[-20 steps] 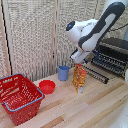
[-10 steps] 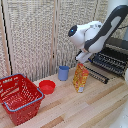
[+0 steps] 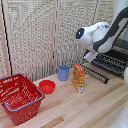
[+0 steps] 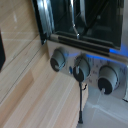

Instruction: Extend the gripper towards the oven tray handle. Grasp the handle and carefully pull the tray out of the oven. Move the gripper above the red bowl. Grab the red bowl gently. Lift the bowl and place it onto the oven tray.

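On the exterior view's right, step in hand: the tray (image 3: 111, 64) is seen still in the oven (image 3: 120, 55), so the pulling step is judged not yet begun, with the move to the tray handle taken as under way.
Gripper, exterior view: the gripper (image 3: 90, 55) is held in the upper right of the frame, just beside the near end of the tray; how far the claw is parted cannot be told, but nothing is held.
Oven tray handle, exterior view: a dark bar (image 3: 96, 74) is seen along the front edge of the rack, below the hand.
Red bowl, exterior view: it is found at lower left of centre on the wooden table (image 3: 85, 107), small, round, shallow and bright red, upright and empty as far as can be seen.
Neighbours, exterior view: a red basket (image 3: 19, 96) lies just beside the bowl on the left; a blue cup (image 3: 63, 73) and an orange packet (image 3: 78, 77) stand to the right.
Next move, judged: the hand must be moved on rightward to the oven.
Wrist view, oven front: three knobs (image 4: 81, 66) are shown mid-frame under a glass door; the fingers are not shown, so nothing is added about the claw.
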### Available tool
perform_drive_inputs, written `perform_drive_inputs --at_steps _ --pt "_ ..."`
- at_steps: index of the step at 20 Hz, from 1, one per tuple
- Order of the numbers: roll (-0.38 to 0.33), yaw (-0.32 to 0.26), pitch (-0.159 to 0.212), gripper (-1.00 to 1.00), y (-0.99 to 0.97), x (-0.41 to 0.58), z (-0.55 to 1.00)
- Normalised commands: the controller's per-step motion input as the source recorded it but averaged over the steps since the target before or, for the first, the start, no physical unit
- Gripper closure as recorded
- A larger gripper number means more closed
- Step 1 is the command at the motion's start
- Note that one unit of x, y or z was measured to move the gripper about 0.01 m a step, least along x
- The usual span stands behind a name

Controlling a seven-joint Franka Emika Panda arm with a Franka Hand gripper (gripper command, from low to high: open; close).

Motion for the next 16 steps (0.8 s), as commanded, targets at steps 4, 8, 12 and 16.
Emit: perform_drive_inputs --at_steps 4,8,12,16 --pt "-0.09 0.123 0.012 -1.0 -0.67 0.096 -0.19" --pt "-0.074 0.097 0.027 -1.0 -0.63 0.17 -0.26" --pt "-0.066 0.085 0.047 -1.0 -0.52 0.206 -0.3" --pt "-0.045 0.043 0.081 -1.0 -0.25 0.24 -0.3"
